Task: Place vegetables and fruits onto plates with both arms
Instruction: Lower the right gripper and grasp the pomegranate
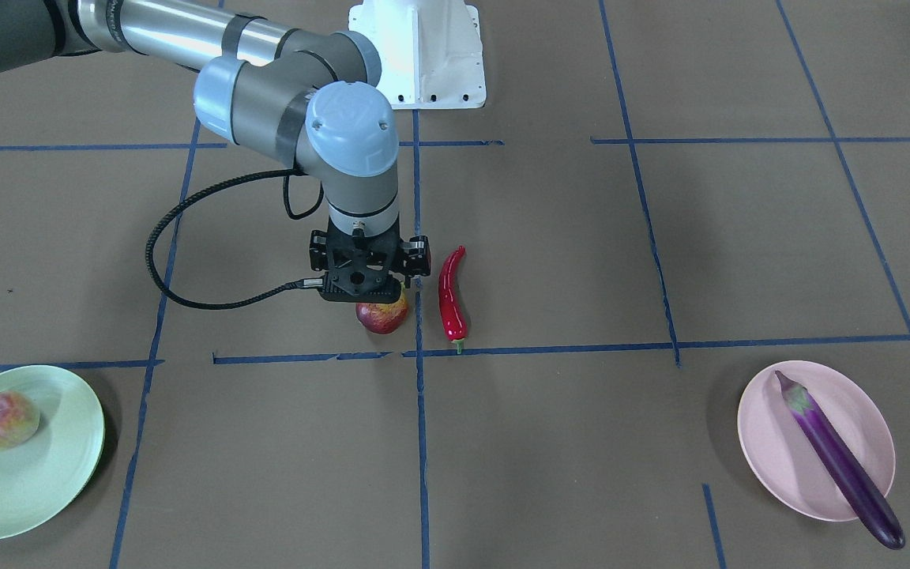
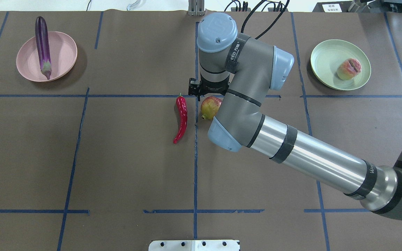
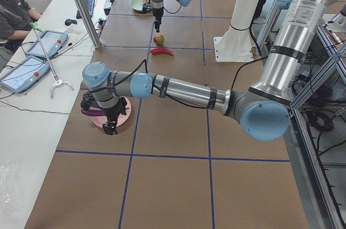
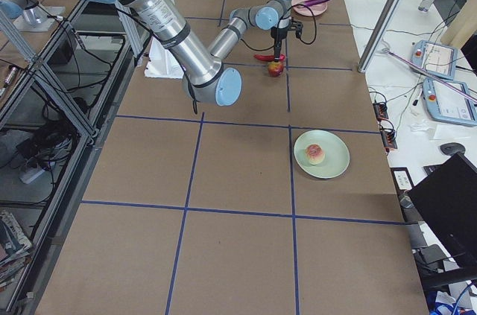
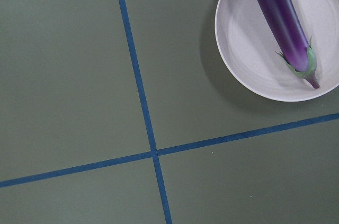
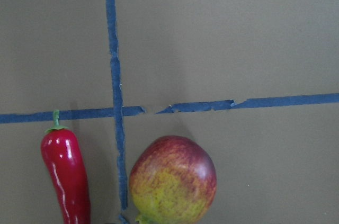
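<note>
Front view: my right gripper (image 1: 366, 292) hangs directly over the pomegranate (image 1: 382, 318), and its jaws stand wide open. The chili pepper (image 1: 452, 304) lies just beside the pomegranate.

Overhead: the peach (image 2: 349, 69) sits on the green plate (image 2: 326, 57) and the eggplant (image 2: 43, 45) on the pink plate (image 2: 63, 52), both well apart from the pomegranate.

Left-side view: my left gripper (image 3: 110, 126) is far from the pomegranate, and it is open too.

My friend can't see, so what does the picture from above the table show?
A big grey robot arm reaches in from the right, its end over a pomegranate beside a red chili in the middle. An eggplant lies across a pink plate top left; a peach sits on a green plate top right.
</note>
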Robot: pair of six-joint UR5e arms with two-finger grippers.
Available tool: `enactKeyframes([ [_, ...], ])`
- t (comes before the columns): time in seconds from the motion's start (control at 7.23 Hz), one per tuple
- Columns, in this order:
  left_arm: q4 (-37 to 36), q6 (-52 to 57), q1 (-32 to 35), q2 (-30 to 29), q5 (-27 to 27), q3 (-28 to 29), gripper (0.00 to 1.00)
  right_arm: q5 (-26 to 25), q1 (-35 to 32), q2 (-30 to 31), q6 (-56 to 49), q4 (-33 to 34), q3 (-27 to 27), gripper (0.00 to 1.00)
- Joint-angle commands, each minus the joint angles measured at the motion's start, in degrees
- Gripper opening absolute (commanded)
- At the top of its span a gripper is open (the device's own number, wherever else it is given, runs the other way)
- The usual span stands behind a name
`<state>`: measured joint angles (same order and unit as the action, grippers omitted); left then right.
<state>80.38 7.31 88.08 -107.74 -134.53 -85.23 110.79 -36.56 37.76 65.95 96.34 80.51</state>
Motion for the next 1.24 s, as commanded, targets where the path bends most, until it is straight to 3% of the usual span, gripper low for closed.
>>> enactKeyframes([
  [0.0, 0.0, -0.7, 0.0, 0.1, 0.0, -0.5, 1.00, -3.0, 1.7, -0.6, -0.1, -0.1, -2.3, 1.00],
  [0.41, 0.0, -0.8, 0.0, 0.1, 0.1, -0.4, 1.00, -4.9, 2.4, -0.7, -0.3, -0.4, -3.5, 1.00],
  [0.69, 0.0, -0.8, -0.1, 0.1, 0.0, -0.4, 1.00, -5.2, 2.4, -0.6, 0.5, -7.5, -6.7, 1.00],
  [1.11, 0.0, -0.8, -0.1, 0.1, 0.0, -0.4, 1.00, -5.2, 3.0, -0.3, -0.2, -7.7, -9.2, 1.00],
])
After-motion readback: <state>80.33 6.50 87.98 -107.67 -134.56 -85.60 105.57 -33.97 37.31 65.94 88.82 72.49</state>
